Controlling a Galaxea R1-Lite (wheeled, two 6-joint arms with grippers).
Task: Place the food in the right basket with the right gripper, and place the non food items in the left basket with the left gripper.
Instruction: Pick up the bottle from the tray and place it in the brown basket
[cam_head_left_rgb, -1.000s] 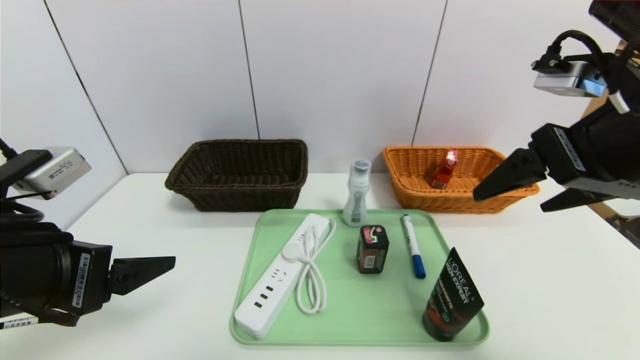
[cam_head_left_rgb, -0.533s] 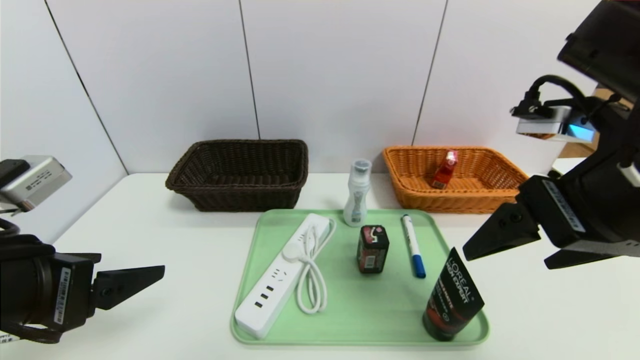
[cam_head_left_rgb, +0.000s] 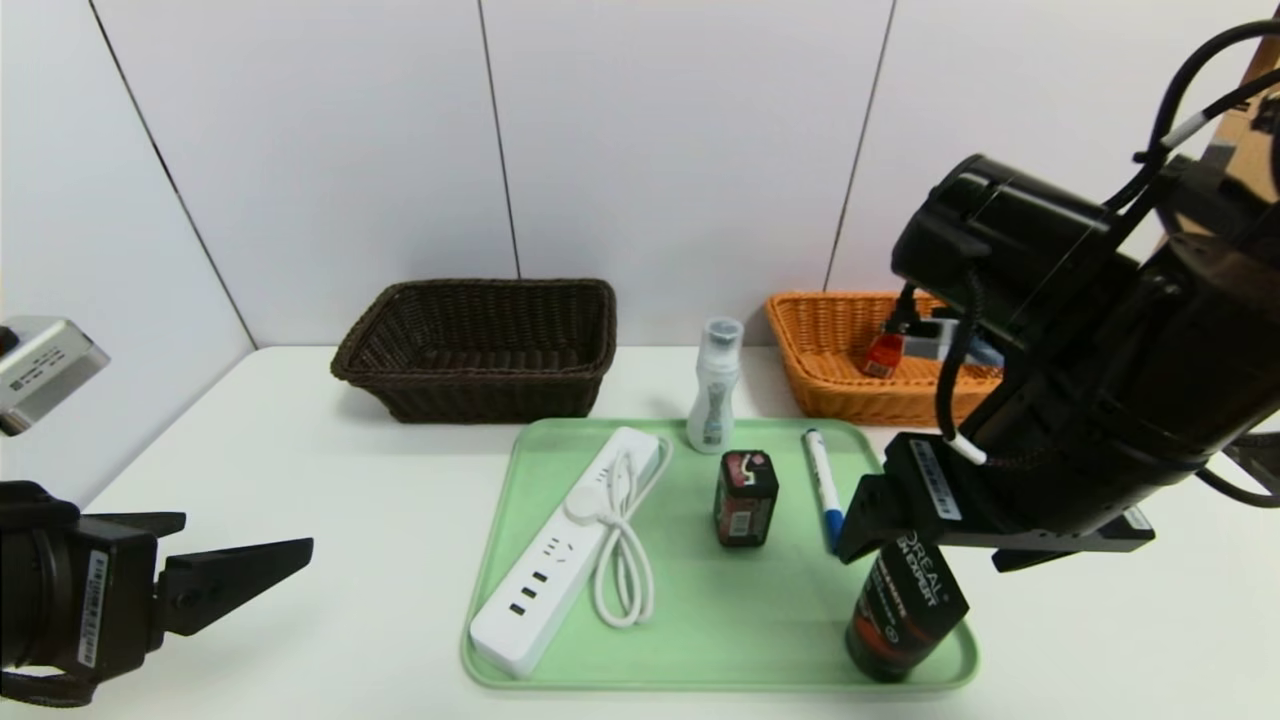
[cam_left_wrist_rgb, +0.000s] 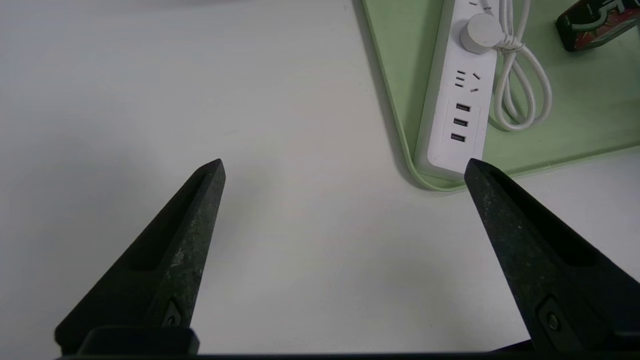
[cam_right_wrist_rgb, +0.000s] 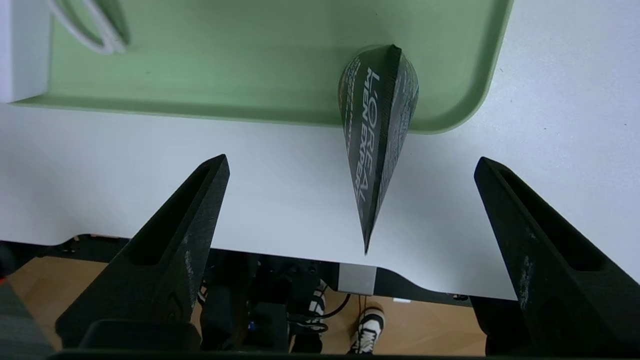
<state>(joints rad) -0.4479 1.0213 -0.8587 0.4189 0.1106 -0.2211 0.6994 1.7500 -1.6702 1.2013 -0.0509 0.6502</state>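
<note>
My right gripper (cam_head_left_rgb: 920, 558) is open and empty, hovering over the black L'Oreal tube (cam_head_left_rgb: 905, 610) that stands at the tray's front right corner; the tube (cam_right_wrist_rgb: 380, 130) shows between its fingers. The black carton (cam_head_left_rgb: 745, 497), white power strip (cam_head_left_rgb: 560, 555), white bottle (cam_head_left_rgb: 715, 385) and blue-capped marker (cam_head_left_rgb: 825, 490) are on the tray. The red carton (cam_head_left_rgb: 885, 352) lies in the orange-tan basket (cam_head_left_rgb: 830, 375). The dark brown basket (cam_head_left_rgb: 480, 345) is empty. My left gripper (cam_head_left_rgb: 248, 532) is open and empty over bare table, left of the tray.
The green tray (cam_head_left_rgb: 720, 620) sits at the table's middle front, its corner near the power strip's end (cam_left_wrist_rgb: 460, 100). Both baskets stand against the white back wall. My right arm hides part of the orange-tan basket. The table's front edge lies just under my right gripper.
My right gripper has swung down from beside the orange-tan basket to above the L'Oreal tube. My left gripper has drawn back slightly to the left.
</note>
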